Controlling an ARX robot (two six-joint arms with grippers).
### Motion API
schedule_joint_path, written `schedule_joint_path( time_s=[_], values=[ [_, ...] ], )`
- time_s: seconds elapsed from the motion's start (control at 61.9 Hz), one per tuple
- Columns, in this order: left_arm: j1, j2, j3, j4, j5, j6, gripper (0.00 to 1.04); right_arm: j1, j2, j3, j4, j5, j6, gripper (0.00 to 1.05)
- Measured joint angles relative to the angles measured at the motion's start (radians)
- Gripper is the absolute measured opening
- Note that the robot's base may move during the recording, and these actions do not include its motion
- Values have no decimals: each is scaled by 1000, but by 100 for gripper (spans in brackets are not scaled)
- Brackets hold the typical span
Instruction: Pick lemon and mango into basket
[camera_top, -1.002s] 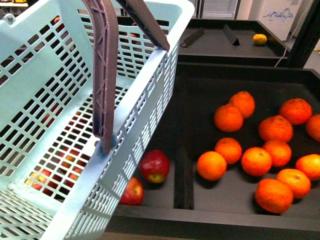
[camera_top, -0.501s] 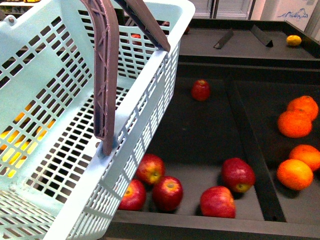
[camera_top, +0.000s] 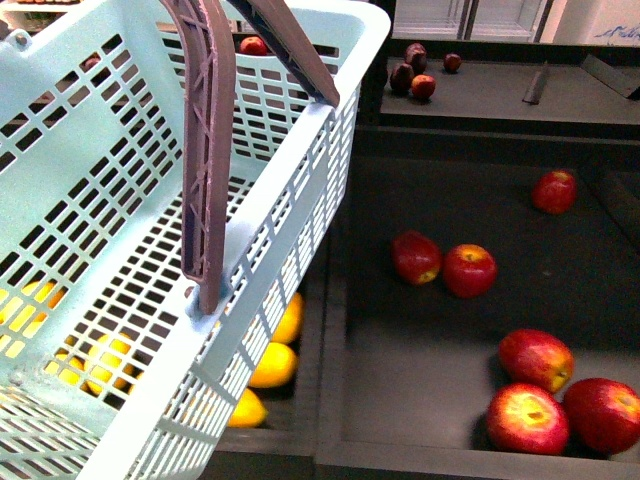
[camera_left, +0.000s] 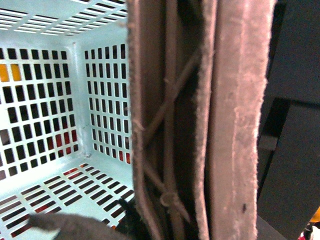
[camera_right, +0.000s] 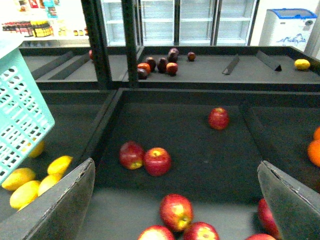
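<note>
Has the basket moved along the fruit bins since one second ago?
Yes, leftward: the basket now hangs over the lemons, with the apples to its right.

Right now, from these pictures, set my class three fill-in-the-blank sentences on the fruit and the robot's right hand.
The lemons by the basket are ____ in colour. The apples are ____ in colour. The right hand is ____, holding nothing. Missing words: yellow; red; open.

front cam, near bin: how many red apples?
6 apples: a pair at centre, one farther back right, three bunched front right. More may be out of frame.
</note>
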Motion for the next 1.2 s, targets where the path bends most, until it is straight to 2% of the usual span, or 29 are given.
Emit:
schedule_joint_path(
  time_s=[1.083,1.163,1.196],
  values=[
    [14,2,0,0,-14,1,15,-1,0,0,1,-7,0,96],
    [17,0,0,0,-33,18,15,-1,1,0,1,-6,0,96],
    [18,0,6,-23,-10,52,15,-1,1,0,1,-4,0,96]
  ],
)
